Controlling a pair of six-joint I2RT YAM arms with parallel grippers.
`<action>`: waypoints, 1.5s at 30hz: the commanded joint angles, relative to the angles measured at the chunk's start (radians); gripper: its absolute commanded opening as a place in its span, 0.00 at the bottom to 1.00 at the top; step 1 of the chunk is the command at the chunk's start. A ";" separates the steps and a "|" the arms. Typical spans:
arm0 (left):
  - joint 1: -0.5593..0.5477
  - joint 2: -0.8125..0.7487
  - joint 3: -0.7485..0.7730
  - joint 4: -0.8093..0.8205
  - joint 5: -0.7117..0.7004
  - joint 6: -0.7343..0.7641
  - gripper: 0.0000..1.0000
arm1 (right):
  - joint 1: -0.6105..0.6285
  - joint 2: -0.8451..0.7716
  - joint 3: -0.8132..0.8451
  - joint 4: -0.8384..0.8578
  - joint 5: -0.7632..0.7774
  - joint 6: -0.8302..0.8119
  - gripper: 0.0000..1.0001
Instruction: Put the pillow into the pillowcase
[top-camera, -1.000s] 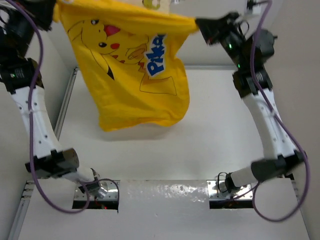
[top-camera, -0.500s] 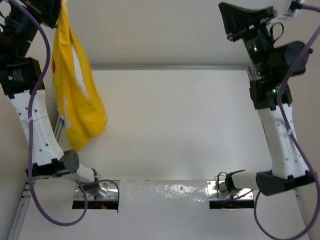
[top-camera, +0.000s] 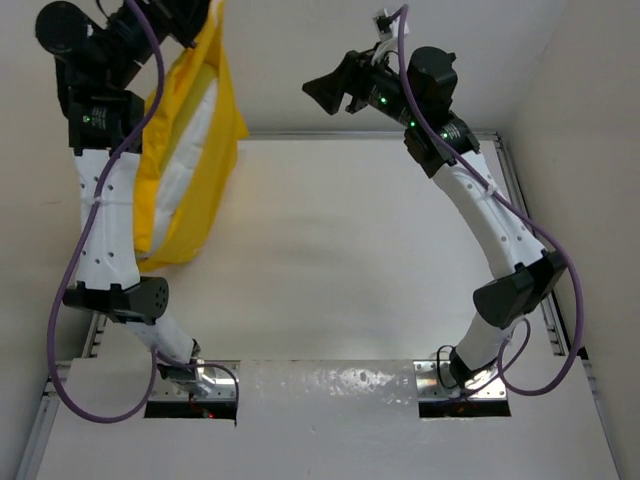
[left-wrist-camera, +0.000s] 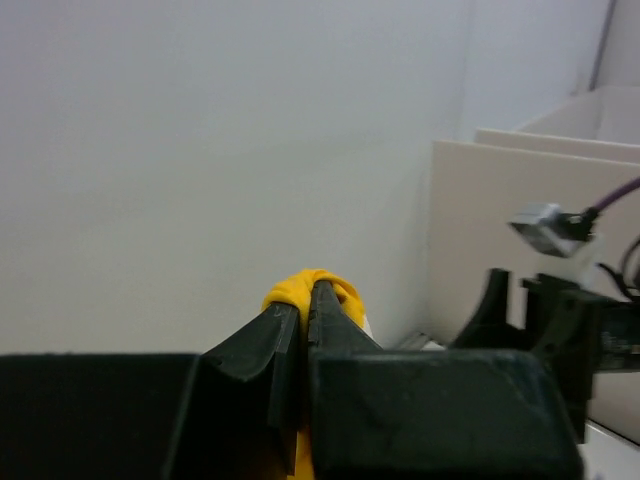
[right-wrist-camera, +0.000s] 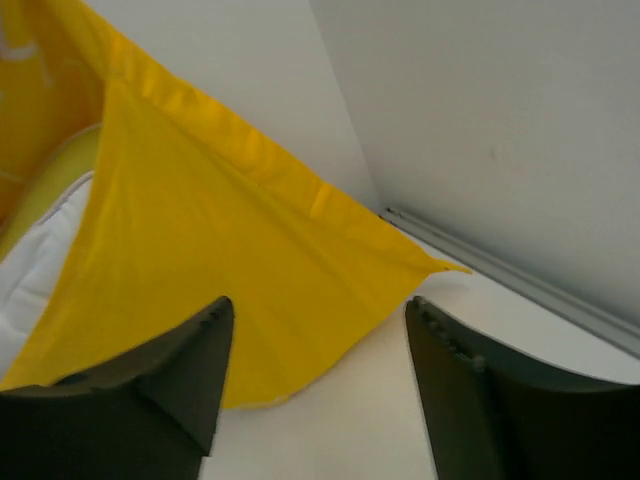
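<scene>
The yellow pillowcase hangs at the back left from my left gripper, its lower end clear of the table. The white pillow shows inside it through the open side. In the left wrist view my left gripper is shut on a bunched fold of the pillowcase. My right gripper hovers open to the right of the case, apart from it. In the right wrist view its fingers stand wide with nothing between them, the pillowcase and a strip of pillow lying beyond.
A white table with a metal rail along its back edge and white walls on the sides. Purple cables loop off both arms. The arm bases sit at the near edge.
My right gripper has let go of the pillowcase, opened, and swung back toward the middle. The pillowcase dropped to hang from the left gripper alone, now showing the pillow inside.
</scene>
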 joint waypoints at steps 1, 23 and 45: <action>-0.101 -0.021 0.056 0.018 -0.043 0.109 0.00 | 0.046 -0.032 0.022 0.021 -0.027 -0.078 0.73; -0.328 0.029 0.093 -0.100 -0.136 0.303 0.00 | 0.226 0.092 -0.079 0.105 0.221 0.158 0.30; -0.323 -0.067 -0.017 -0.356 -0.323 0.499 1.00 | -0.173 -0.279 0.099 -0.026 0.458 -0.328 0.00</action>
